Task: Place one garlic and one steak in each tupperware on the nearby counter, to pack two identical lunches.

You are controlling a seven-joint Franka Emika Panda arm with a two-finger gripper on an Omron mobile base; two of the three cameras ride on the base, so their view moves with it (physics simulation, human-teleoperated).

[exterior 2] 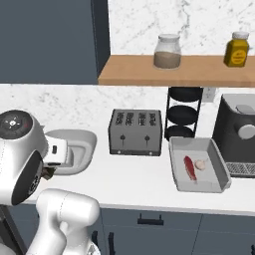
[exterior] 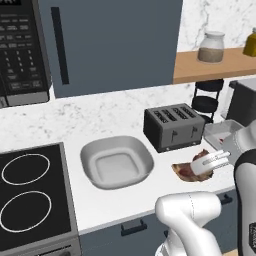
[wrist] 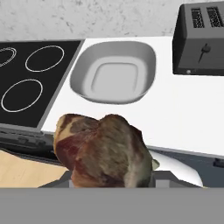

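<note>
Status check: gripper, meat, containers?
Gripper shut on lumpy reddish-brown steak chunk. Grey rounded tupperware empty. Grey rectangular tupperware holds red strip steak and one garlic bulb. Nothing blocking.

steak chunk (wrist: 103,151) marbled reddish-brown | oval tupperware (wrist: 114,72) grey | toaster (exterior: 173,127) black | counter (exterior 2: 144,174) white

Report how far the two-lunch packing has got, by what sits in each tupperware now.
Done: the grey tupperware right of the toaster already holds the red strip steak and one garlic.
In hand: the gripper carries the brown steak chunk above the counter's front edge.
Left: the rounded tupperware is empty, so it still needs that chunk and a garlic; no second garlic is visible.
</note>
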